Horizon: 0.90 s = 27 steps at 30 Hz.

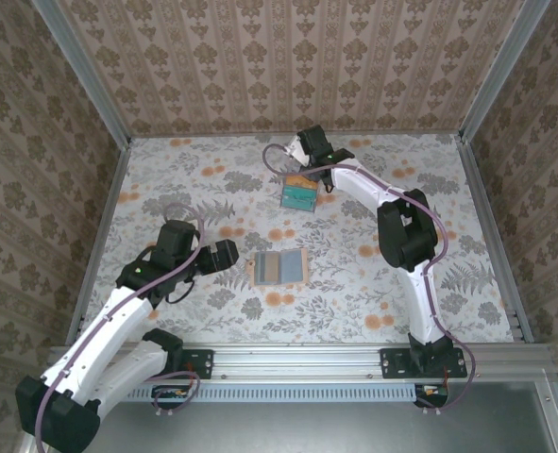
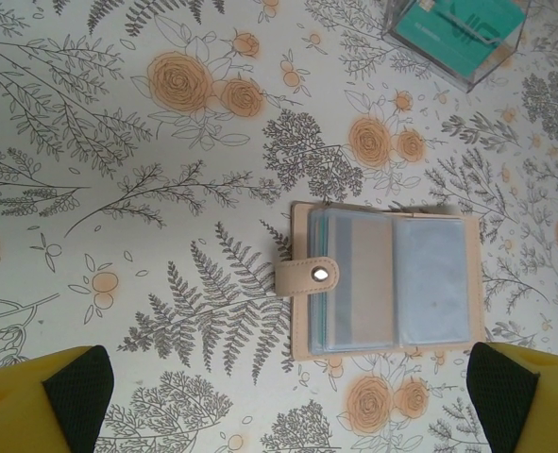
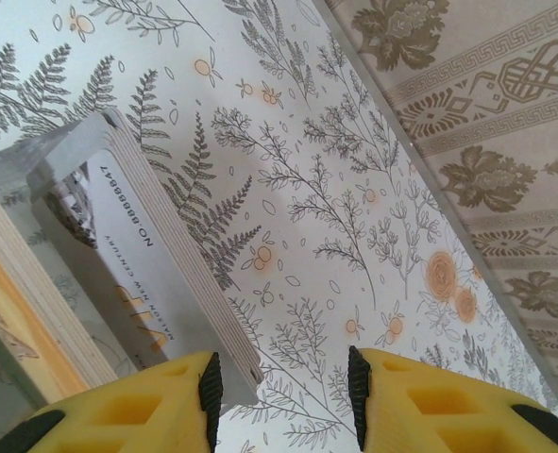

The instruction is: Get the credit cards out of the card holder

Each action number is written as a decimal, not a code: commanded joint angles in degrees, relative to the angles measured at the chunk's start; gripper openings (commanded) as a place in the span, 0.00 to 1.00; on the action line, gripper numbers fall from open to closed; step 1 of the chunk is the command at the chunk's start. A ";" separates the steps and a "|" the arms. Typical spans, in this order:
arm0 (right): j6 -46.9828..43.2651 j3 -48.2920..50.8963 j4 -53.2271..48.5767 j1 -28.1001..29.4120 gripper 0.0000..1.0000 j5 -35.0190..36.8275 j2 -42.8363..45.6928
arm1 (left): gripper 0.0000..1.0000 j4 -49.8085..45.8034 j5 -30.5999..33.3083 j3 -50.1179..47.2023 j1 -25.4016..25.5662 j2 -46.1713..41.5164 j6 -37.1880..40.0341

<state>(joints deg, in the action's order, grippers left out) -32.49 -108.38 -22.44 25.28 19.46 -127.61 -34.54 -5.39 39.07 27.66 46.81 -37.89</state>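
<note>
Your left gripper hovers over the near-left part of the floral table. Its jaws are spread as wide as they go and hold nothing. From its wrist camera you see one yellow finger in each lower corner, with the card holder lying between and beyond them.

The card holder lies opened flat near the middle of the table, just right of your left gripper and apart from it. Its grey-blue inner panels face up, and the tan clasp tab with its metal snap points left towards that gripper. You cannot tell from here whether any card sits in its pockets.

Your right gripper is at the far side of the table, close to the back wall. It is raised above the table, right by the credit cards. Its jaws stand partly apart with floral table showing between them, and they pinch nothing. One corner of the pile reaches just inside the left finger.

The pile sits far of the card holder and well apart from it. The teal card faces up. From the right wrist you see a pale card with a printed number and an orange card at the left edge.
</note>
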 commanded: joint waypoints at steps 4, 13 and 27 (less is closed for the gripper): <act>9.83 -1.74 -3.83 -0.39 0.44 -3.48 7.23 | 1.00 0.29 -2.47 -0.75 -0.41 -0.60 -0.86; 28.29 5.86 -8.06 -0.67 0.47 -12.50 18.63 | 1.00 5.74 -5.22 -0.84 0.53 3.59 -2.05; 54.44 38.52 -5.79 2.61 0.41 -28.08 39.20 | 0.73 14.85 -6.24 0.17 8.51 16.92 -5.64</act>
<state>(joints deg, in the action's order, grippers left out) 14.09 -74.06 -29.32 25.91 -3.75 -91.42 -22.65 -10.59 38.85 35.31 62.00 -42.59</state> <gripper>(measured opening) 0.415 0.741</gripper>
